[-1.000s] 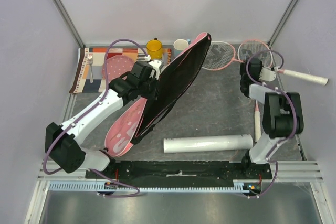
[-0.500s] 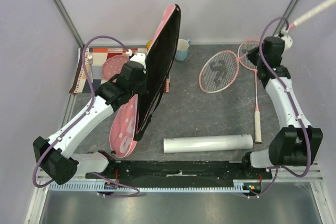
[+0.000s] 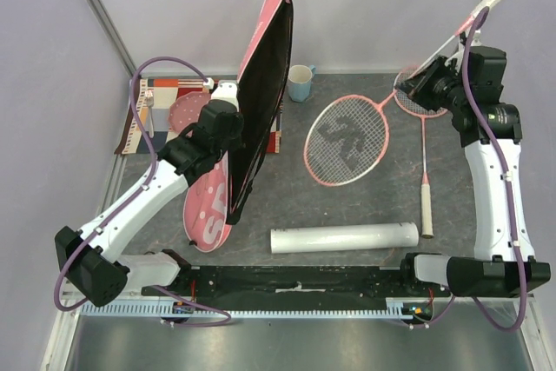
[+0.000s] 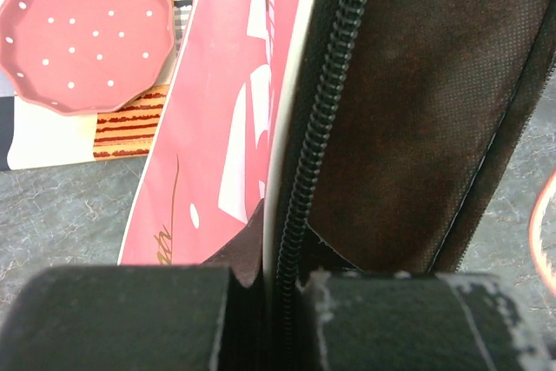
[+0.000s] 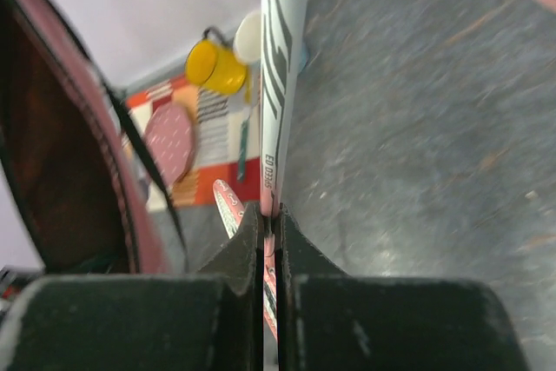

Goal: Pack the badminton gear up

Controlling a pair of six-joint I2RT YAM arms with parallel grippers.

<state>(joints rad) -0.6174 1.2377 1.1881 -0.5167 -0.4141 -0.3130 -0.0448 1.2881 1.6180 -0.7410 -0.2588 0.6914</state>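
The racket bag [image 3: 261,119] stands on edge at the left; its flap could sag shut, or its zipper snag the frame, when the racket [image 3: 347,141], tilted head-down over mid-table, is brought in. The left gripper [image 4: 269,301] is pinched tight on the bag's zipper edge; the right gripper [image 5: 271,249] is pinched tight on the racket's shaft.

Left of centre: bag [image 3: 261,102] on edge, plate [image 3: 184,110] on placemat [image 3: 143,123] to its left, mug [image 3: 300,82] behind. At centre: tilted racket [image 3: 346,141]; flat racket [image 3: 425,188] right; tube [image 3: 345,238] crosswise in front.
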